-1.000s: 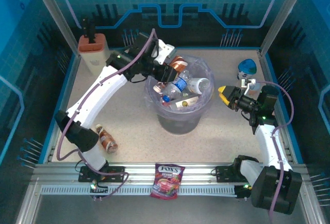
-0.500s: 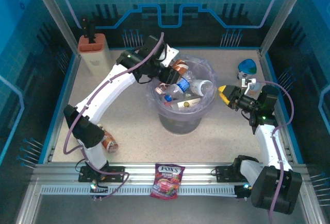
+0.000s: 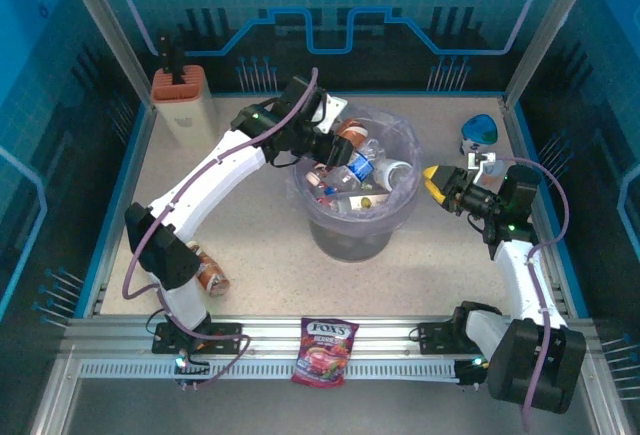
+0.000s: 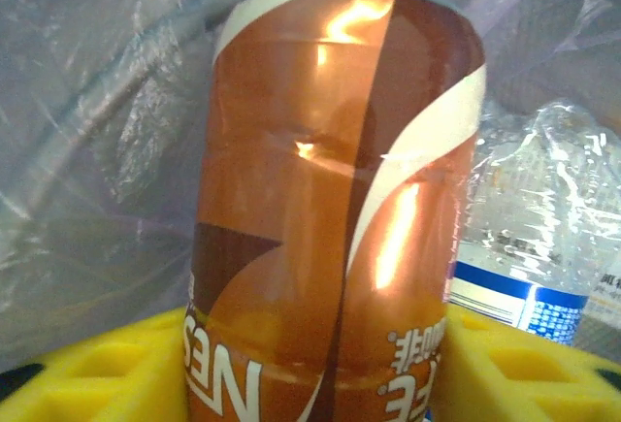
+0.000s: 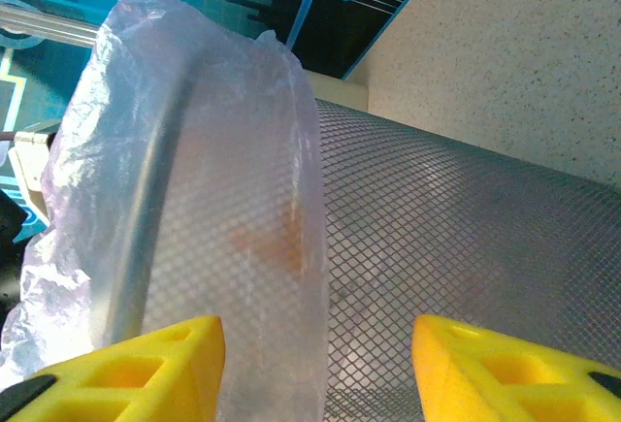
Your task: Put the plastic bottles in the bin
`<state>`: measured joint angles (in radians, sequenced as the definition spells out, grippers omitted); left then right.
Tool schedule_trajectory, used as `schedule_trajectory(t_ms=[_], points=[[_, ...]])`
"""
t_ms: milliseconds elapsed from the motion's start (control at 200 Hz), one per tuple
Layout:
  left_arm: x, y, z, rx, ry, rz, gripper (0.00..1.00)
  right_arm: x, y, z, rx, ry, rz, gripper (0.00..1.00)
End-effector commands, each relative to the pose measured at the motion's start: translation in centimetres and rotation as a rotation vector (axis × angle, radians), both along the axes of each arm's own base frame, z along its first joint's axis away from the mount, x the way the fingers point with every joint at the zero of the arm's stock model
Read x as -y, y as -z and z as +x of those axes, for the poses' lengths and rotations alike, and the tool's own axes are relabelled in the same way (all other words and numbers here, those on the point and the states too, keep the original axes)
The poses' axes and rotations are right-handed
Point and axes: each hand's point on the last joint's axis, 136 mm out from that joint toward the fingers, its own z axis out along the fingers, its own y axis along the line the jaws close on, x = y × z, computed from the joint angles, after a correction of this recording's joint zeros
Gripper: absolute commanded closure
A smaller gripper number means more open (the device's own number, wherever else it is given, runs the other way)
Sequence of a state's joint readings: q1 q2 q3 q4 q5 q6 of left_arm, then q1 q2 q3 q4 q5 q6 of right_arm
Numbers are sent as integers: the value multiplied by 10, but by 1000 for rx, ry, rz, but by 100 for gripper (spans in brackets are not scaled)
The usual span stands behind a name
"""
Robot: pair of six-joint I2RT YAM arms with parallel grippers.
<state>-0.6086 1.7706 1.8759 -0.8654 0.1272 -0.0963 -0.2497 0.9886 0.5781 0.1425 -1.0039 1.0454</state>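
Glossy brown bottle (image 4: 330, 199) (cream-banded, slightly dented)

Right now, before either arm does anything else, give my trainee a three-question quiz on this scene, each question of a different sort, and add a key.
1. True or false: the red FOX'S candy bag lies outside the large round grey bin with the purplish plastic liner.
2. What stands between the yellow fingers of the left gripper? A) a blue cup B) a brown-labelled plastic bottle C) a candy bag
3. Fill in: a small reddish-brown bottle lies on the table beside the ____ arm.
Key: 1 true; 2 B; 3 left.
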Motion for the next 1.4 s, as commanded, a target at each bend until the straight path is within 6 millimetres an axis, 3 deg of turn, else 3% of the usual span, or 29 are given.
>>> schedule_trajectory(t_ms=[0,145,305,495,635,770,871,966,1111,1191,1271,1396], points=[[6,-24,-7,33,18,-46,39,-3,-12,0,49,-21,-17,45],[1,-44,-9,78,16,-57,37,-3,-12,1,50,-23,-19,45],[-10,-65,-12,133,-9,-49,18,-2,-10,3,48,-24,-20,45],[-24,-82,-19,190,-40,-44,8,-2,-9,6,45,-24,-18,44],[-44,-100,-23,239,-111,-33,6,-2,-9,8,46,-28,-20,44],[-81,-110,-30,246,-233,1,6,-2,-9,10,46,-30,-24,44],[-118,-95,-37,182,-362,22,6,-1,-7,13,46,-33,-28,44],[-170,-69,-49,90,-543,35,3,-1,-6,15,44,-35,-32,44],[-258,-12,-84,-56,-858,110,1,0,-5,18,44,-36,-52,43],[-295,25,-105,-126,-1010,133,1,2,-2,20,38,-31,-70,43],[-321,63,-127,-191,-1142,131,1,3,1,25,35,-37,-80,43],[-358,97,-160,-214,-1361,107,1,5,7,35,20,-54,-70,42]])
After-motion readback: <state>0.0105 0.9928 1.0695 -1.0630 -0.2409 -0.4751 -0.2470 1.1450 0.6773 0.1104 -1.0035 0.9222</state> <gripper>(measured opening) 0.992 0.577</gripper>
